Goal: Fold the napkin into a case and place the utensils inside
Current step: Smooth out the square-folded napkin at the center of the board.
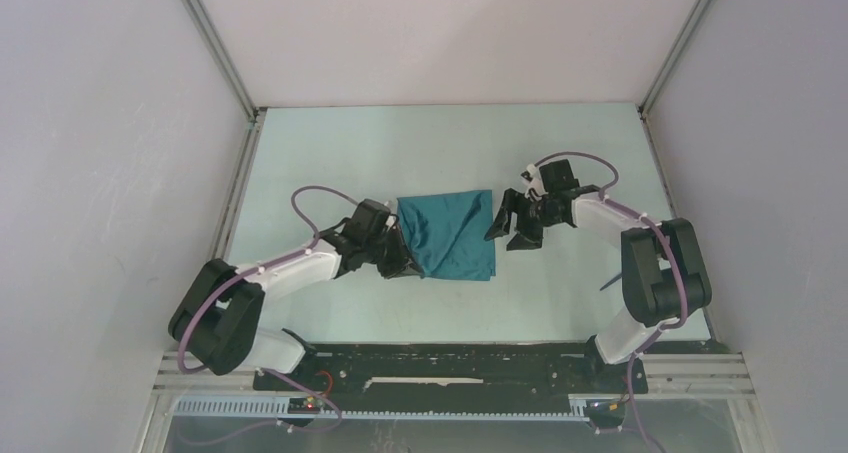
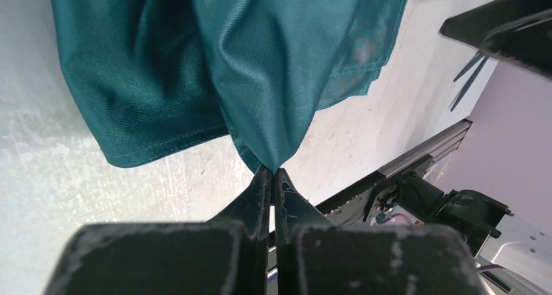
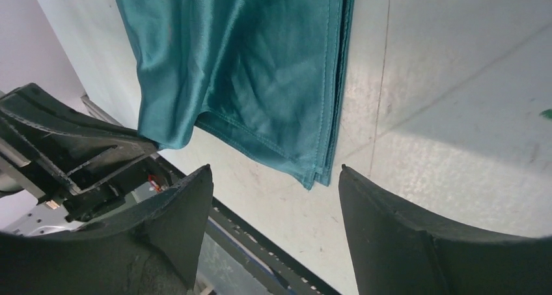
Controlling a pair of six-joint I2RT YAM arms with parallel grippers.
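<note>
- The napkin [image 1: 447,235] lay mid-table [image 1: 400,153] as a folded, roughly square teal pad, stacked hems showing along one edge in the right wrist view.
- The left claw [image 2: 272,172] was pressed together, pinching a ridge of the napkin's satin between its tips; the cloth rose into a peaked pleat there, and how many layers were caught could not be told.
- From the top camera, that claw sat at the napkin's near left corner, with the corner itself hidden under the black fingers.
- The right claw [image 3: 275,171] stood spread wide and held nothing. A folded napkin corner appeared between its fingers [image 3: 390,236], but they touched neither the cloth nor the table.
- From above, the right claw sat just beside the napkin's right edge.
- The utensils [image 2: 470,73] showed only as two thin dark slivers on the table in the left wrist view, partly cut off by a dark arm part and too small to identify.
</note>
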